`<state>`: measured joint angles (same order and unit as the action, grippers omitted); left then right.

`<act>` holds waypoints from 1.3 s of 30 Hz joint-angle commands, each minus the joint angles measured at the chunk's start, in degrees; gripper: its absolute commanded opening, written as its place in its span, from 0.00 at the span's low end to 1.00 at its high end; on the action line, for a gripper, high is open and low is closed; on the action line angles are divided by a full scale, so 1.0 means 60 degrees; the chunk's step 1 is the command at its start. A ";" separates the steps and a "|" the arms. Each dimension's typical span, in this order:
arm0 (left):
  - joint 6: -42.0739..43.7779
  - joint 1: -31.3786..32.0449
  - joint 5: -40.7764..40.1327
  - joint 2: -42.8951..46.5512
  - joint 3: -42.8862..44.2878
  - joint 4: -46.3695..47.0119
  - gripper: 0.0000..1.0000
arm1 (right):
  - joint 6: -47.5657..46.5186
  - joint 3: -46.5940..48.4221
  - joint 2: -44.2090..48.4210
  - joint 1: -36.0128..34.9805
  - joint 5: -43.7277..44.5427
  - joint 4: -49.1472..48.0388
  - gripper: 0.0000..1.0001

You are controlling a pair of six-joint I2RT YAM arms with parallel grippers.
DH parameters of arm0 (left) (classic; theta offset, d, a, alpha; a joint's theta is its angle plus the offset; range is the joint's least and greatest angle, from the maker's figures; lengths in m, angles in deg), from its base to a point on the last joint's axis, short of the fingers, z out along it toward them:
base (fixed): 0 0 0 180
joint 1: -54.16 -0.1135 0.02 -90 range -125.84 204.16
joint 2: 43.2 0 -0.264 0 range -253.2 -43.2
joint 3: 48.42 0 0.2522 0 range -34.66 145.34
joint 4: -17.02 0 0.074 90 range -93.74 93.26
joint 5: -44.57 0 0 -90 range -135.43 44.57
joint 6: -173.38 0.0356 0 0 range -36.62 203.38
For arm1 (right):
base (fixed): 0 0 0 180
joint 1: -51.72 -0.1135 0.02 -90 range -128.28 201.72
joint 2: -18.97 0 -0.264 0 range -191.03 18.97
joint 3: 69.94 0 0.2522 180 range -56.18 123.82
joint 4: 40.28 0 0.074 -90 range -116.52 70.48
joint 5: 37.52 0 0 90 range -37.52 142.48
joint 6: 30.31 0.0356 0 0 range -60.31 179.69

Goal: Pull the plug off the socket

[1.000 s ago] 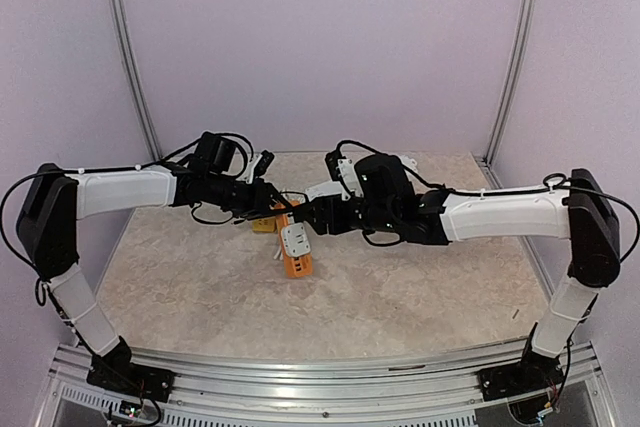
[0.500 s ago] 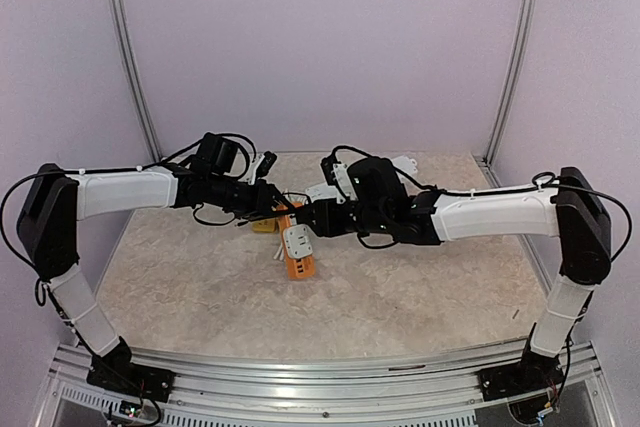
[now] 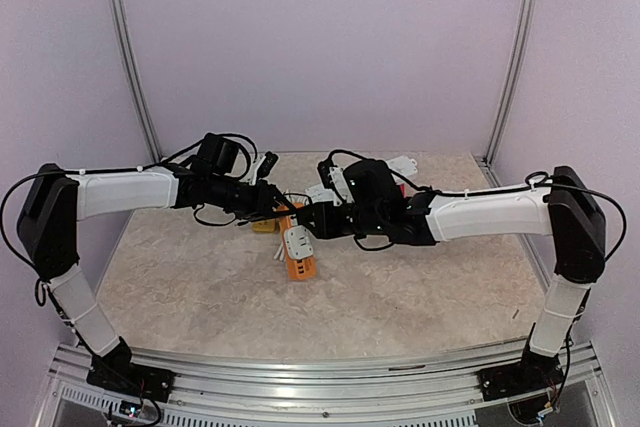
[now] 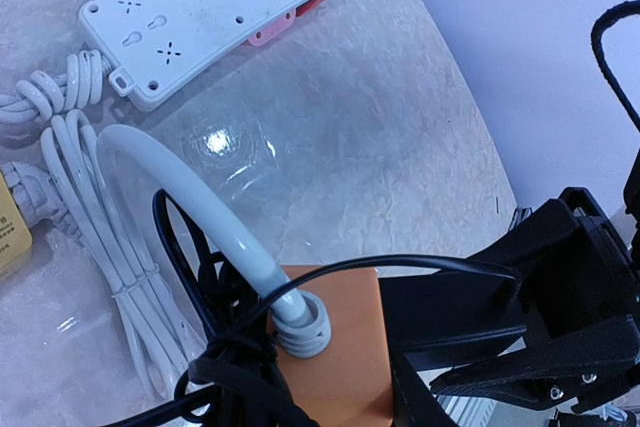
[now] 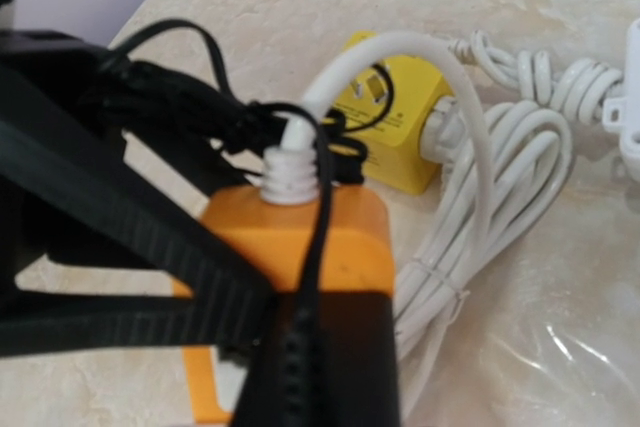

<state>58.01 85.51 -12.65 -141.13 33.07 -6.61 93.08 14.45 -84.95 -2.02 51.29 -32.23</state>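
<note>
An orange socket strip (image 3: 297, 253) is held up above mid-table, with a white cable leaving its far end (image 4: 300, 319). My left gripper (image 3: 277, 210) is shut on that far end; one of its ribbed fingers (image 5: 190, 272) presses the strip's side. A black plug (image 5: 340, 357) with a black cord sits in the strip just behind the orange end (image 5: 300, 237). My right gripper (image 3: 308, 219) is down over the plug, seen as a black mass (image 4: 560, 307) in the left wrist view. Its own fingers are hidden, so its hold on the plug is unclear.
A yellow cube socket (image 5: 395, 117) and bundled white cables (image 5: 500, 177) lie just beyond the orange strip. A white power strip (image 4: 220, 7) sits farther back over something pink. Both arms crowd the middle of the marble-patterned table (image 3: 420, 287).
My right gripper has partly closed over the plug. The left arm and the strip have stayed put.
</note>
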 commanded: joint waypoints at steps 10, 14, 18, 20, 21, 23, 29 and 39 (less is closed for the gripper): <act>0.0142 0.0092 0.0464 0.0208 -0.0077 0.0539 0.17 | 0.0203 -0.0033 -0.0025 -0.0093 0.0139 -0.0100 0.23; 0.0184 0.0092 0.0587 0.0223 -0.0111 0.0683 0.17 | 0.0264 -0.0234 0.0081 -0.0029 0.0069 -0.0314 0.11; 0.0227 0.0092 0.0766 0.0258 -0.0153 0.0825 0.17 | 0.0384 -0.0635 0.0255 0.0137 -0.0398 -0.0888 0.04; 0.0268 0.0105 0.0814 0.0278 -0.0176 0.0866 0.17 | 0.0451 -0.0768 0.0308 0.0211 -0.0602 -0.1102 0.00; 0.0283 0.0106 0.0815 0.0281 -0.0181 0.0879 0.17 | 0.0455 -0.0816 0.0323 0.0224 -0.0652 -0.1155 0.00; 0.0299 0.0106 0.0813 0.0282 -0.0184 0.0876 0.17 | 0.0443 -0.0839 0.0327 0.0232 -0.0666 -0.1171 0.00; 0.0259 0.0106 0.0633 0.0205 -0.0135 0.0747 0.17 | 0.0368 -0.0760 0.0373 0.0193 -0.0053 -0.0713 0.00; 0.0185 0.0106 0.0473 -0.0048 -0.0052 0.0540 0.16 | -0.0140 0.0241 -0.0002 -0.0454 0.1827 0.0713 0.00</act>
<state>58.27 85.86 -11.84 -141.19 32.00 -5.50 93.76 11.91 -84.01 -3.13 55.38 -33.85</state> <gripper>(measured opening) 0.328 0.259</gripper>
